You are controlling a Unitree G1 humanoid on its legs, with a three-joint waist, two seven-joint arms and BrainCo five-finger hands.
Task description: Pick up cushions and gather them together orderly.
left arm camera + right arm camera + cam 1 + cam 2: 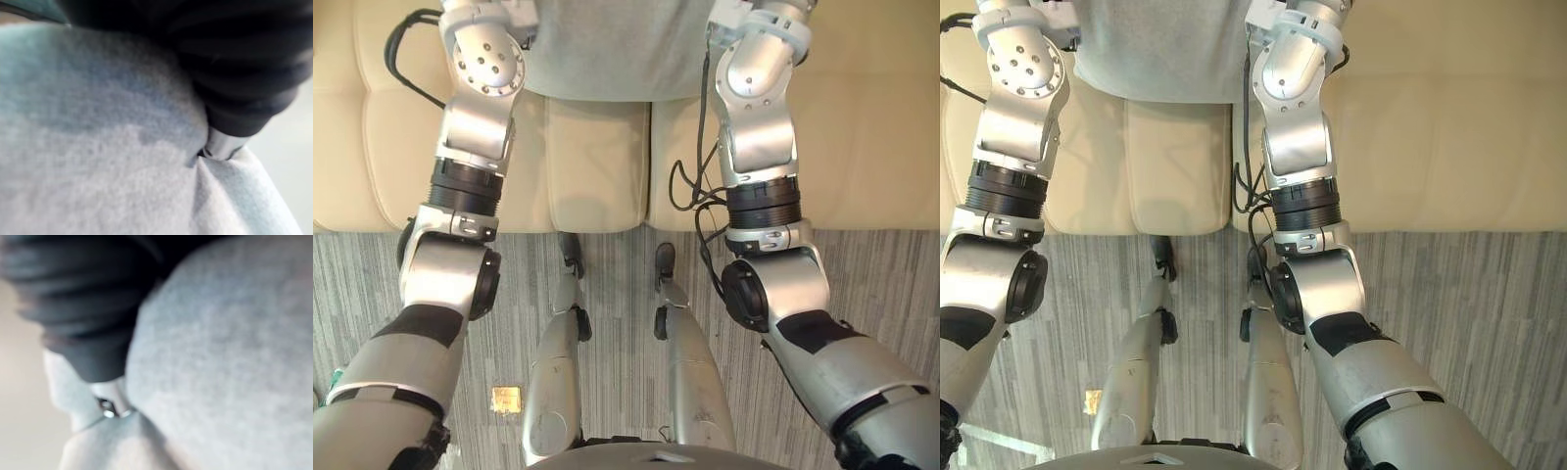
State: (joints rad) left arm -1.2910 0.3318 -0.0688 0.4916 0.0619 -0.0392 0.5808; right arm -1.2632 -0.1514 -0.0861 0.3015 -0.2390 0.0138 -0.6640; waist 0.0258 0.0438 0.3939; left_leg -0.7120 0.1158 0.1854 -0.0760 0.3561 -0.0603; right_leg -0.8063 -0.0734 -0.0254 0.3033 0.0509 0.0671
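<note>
Grey, soft-napped cloth is showing between the two outstretched arms. It is a large grey fabric cushion with a straight near edge (607, 49), at the far side of the head views, above the seat of a cream padded leather sofa (597, 166). Whether it is resting on the seat or hanging just clear of it cannot be told. The arms are flanking it, one at each side edge. The left robot hand (234, 58) is pressing tight against the cushion's left side, and the fabric is puckering into a crease where they meet. Whether this robot hand is spread or clutching the cloth cannot be told. The right robot hand (73, 298) is bearing against the cushion's right side in the same way, and its state cannot be told either. A grey striped carpet floor (891, 284) is running along the sofa's front edge, nearer the robot.
</note>
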